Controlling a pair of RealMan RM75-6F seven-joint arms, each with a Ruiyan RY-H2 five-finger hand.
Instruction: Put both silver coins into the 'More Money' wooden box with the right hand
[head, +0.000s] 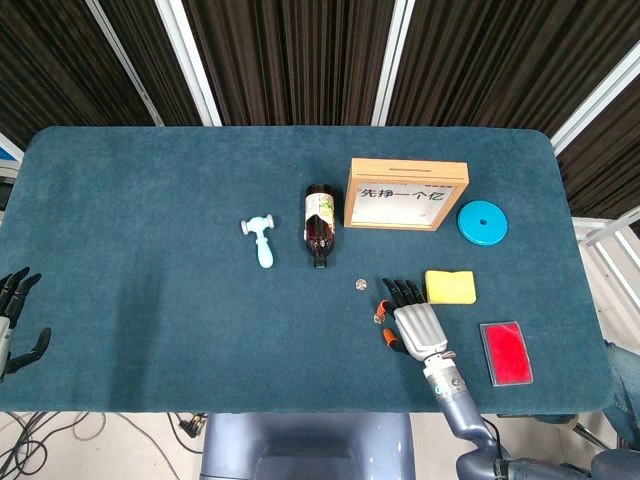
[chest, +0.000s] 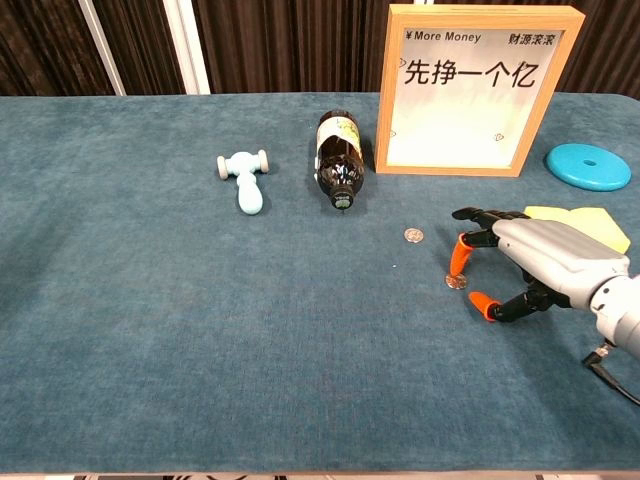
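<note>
Right hand (chest: 535, 265): fingers spread and curved, one orange fingertip (chest: 457, 262) at near coin (chest: 456, 282), not gripping. Far coin (chest: 413, 235): on cloth, 11 o'clock of near coin. Wooden box (chest: 480, 90): upright, 12 o'clock. Left hand (head: 12, 318): fingers spread.

On the worktop (head: 150, 220) you see a light blue toy hammer (head: 262, 240), a brown bottle (head: 319, 224) lying down just beside it, a blue disc (head: 482, 222), a yellow sponge (head: 451, 286) and a red card (head: 505, 352).
</note>
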